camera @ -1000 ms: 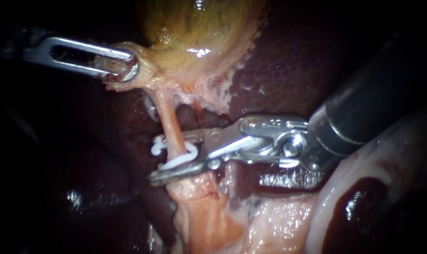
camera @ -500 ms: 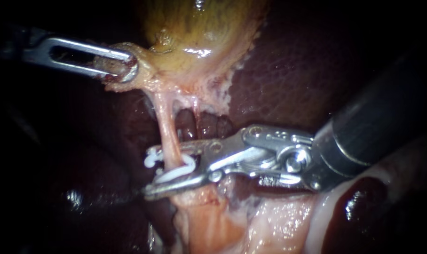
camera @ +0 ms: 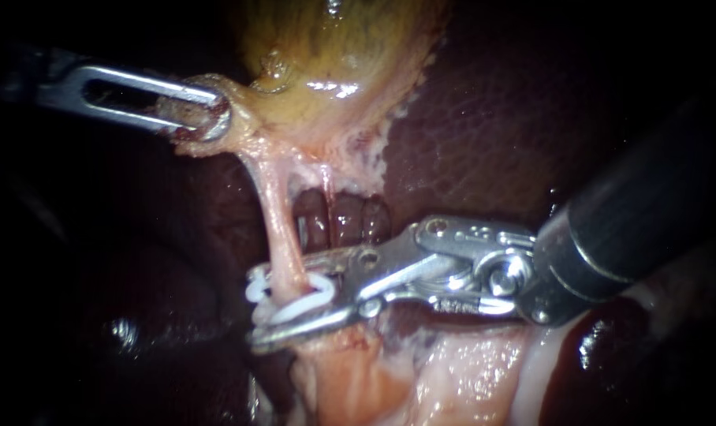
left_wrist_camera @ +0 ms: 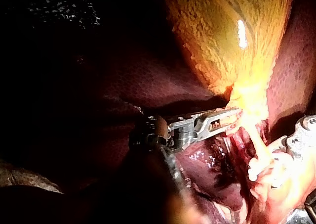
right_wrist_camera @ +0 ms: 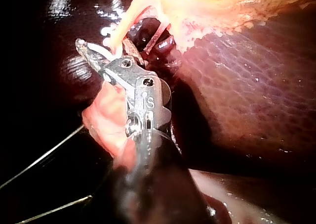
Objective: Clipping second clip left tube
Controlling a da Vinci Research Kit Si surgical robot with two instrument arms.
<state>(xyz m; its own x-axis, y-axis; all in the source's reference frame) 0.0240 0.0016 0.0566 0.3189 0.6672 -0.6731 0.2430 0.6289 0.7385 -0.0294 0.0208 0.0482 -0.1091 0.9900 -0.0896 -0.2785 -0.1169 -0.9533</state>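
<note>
Stretched thin pale-pink left tube [camera: 283, 237] looks soft, tear-prone. Right instrument [camera: 267, 312] jaws clamp white plastic clip [camera: 315, 296] around its low end, sensible hold. Left instrument [camera: 214, 118] jaws clamp yellow-green gallbladder [camera: 334, 47] neck.

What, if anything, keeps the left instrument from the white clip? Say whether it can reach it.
Probably not now: the left instrument is clamped on the edge of the gallbladder, and the right instrument holds the clip around the tube.

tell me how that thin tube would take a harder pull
Probably floppy: the tube looks straight because the left instrument, gripping the gallbladder, pulls it taut. Likely tears easily, being thin where the right instrument holds the clip.
</note>
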